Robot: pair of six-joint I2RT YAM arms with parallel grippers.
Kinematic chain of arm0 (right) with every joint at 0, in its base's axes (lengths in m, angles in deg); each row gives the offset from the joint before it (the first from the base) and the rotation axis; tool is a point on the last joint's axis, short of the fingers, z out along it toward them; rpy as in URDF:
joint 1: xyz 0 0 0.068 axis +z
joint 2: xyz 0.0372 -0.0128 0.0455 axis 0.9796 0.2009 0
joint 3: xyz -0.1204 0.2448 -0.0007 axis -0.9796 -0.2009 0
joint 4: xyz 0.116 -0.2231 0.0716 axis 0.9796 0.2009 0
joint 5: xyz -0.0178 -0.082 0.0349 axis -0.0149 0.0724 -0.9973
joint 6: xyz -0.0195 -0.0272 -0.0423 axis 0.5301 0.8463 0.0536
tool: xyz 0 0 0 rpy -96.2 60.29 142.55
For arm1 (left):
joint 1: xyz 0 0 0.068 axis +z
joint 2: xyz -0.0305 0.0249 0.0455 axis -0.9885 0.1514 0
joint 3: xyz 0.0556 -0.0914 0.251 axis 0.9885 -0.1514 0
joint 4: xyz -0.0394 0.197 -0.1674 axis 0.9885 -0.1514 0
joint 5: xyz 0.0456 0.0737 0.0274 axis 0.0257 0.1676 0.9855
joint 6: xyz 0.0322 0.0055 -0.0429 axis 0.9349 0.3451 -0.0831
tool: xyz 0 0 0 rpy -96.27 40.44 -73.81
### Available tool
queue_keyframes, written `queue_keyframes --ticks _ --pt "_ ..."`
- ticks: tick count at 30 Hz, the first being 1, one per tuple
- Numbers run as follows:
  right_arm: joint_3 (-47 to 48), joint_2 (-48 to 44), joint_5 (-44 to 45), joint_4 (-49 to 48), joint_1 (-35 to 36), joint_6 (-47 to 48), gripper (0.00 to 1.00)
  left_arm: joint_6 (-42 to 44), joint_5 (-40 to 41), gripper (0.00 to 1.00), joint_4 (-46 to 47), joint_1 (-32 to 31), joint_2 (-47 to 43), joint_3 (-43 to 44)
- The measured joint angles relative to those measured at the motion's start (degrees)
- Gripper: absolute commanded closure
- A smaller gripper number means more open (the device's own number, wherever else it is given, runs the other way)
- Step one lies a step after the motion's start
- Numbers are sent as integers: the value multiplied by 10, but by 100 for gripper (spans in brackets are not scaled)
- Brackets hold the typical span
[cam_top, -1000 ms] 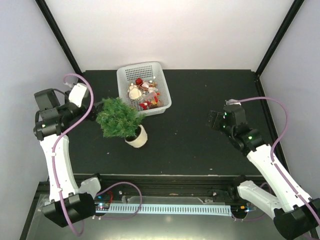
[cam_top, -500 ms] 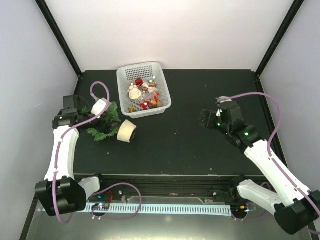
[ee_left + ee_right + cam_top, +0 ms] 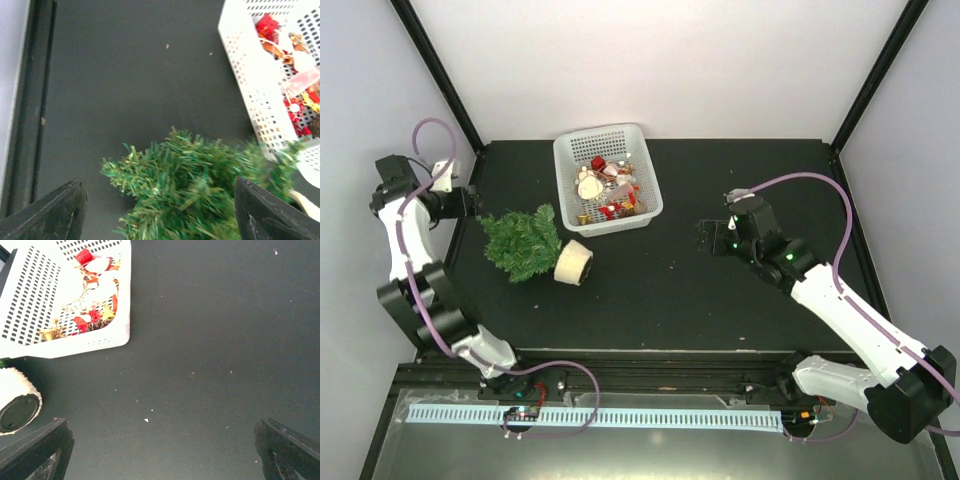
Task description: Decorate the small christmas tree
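Small christmas tree (image 3: 523,245) lies tipped on its side on the black table (image 3: 720,320), just ahead of my left gripper (image 3: 472,203) and apart from it. Its whitish pot (image 3: 573,263) points to my right. From above, the white basket (image 3: 582,150) of ornaments sits just beyond the tree. My right gripper (image 3: 703,238) hangs well off to that basket's other side, over bare table.

My left wrist camera shows what the top one cannot: my fingers (image 3: 45,215) are spread wide with nothing pinched. Green needles (slightly blurred) fill the space in front of them, and the basket wall stands at the right.

My right wrist camera shows fingers (image 3: 35,450) spread just as wide, holding nothing. The basket lies ahead to the left, and here too I can see the pot's dark round end. The small christmas tree's foliage is almost wholly out of this frame.
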Motion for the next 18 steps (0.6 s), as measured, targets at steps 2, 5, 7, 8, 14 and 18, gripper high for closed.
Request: queue_keyframes --ticks 2,5,7,8,14,18 --pt "-2 0 2 -5 0 0 0 -15 -11 21 -6 15 61 23" --pt "-11 -1 5 -12 0 0 0 -34 -31 21 -18 31 132 31" --pt "-19 -1 9 -16 0 0 0 -44 -40 20 -28 38 164 31" --pt "-22 -1 9 -17 0 0 0 -50 -43 20 -31 42 177 31" --pt "-38 6 9 -35 0 0 0 -79 -74 12 -34 49 219 40" --pt "-43 16 9 -43 0 1 0 -102 -110 15 -30 49 259 50"
